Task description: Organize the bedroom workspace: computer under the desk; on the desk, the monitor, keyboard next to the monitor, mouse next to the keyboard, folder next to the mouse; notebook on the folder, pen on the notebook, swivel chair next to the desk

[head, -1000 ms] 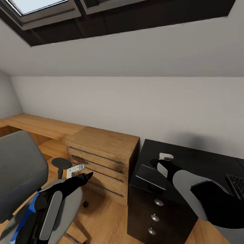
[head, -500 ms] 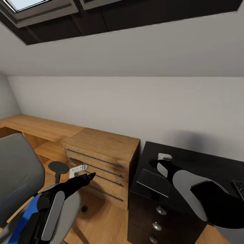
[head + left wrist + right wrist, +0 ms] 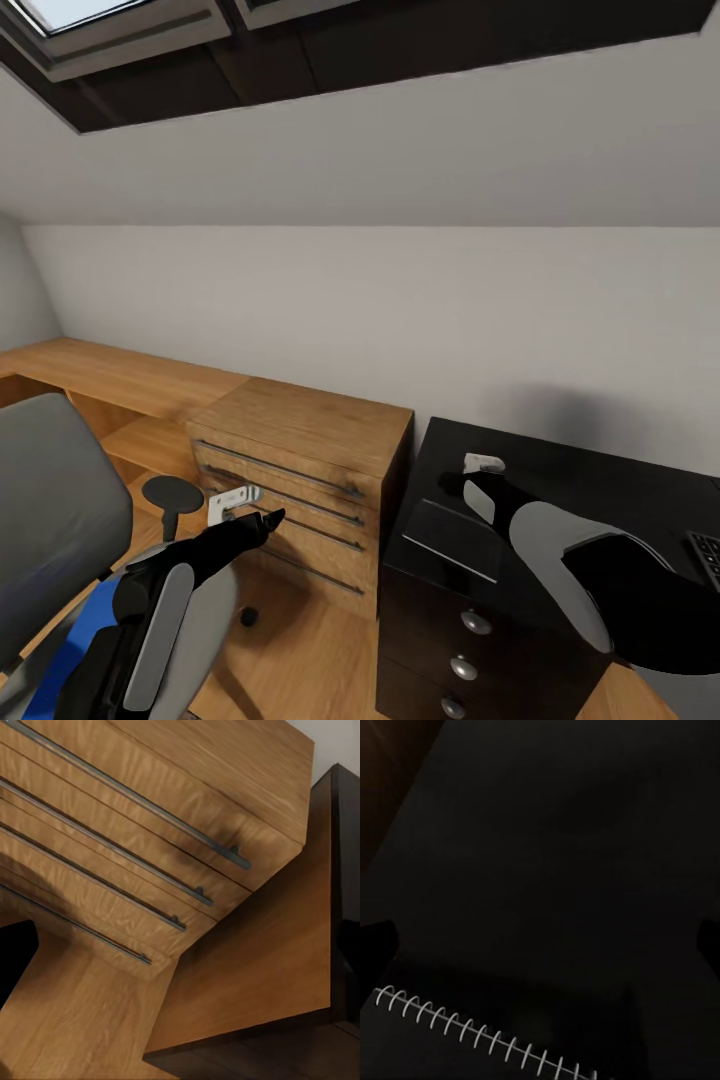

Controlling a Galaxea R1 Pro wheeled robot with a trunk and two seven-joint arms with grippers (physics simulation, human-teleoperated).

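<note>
Student: Everything looks slightly larger in the head view than a second ago. Did the swivel chair point(image 3: 50, 520) roll?

Tutor: More likely the camera moved forward, since the whole picture spread outward. Over the last half second almost nothing changed. I judge the robot to be settling beside the desk point(image 3: 600, 470), with no object in hand.

Student: Where is the folder point(image 3: 70, 640)?

Tutor: It lies on the chair seat, partly behind the left arm, so it has yet to be moved. The notebook point(image 3: 450, 535) lies on the desk corner, and its spiral binding appears in the right wrist view. The keyboard point(image 3: 706, 555) shows at the desk's far right.

Student: And the grippers?

Tutor: The right gripper point(image 3: 478, 472) hovers over the desk with its fingers spread wide and empty. The left gripper point(image 3: 250, 508) hangs before the wood drawer unit point(image 3: 300, 440), its spread unclear.

Student: Any containers?

Tutor: The wood unit's drawers and the desk drawers point(image 3: 460, 640) are all closed, so their contents are hidden.
</note>
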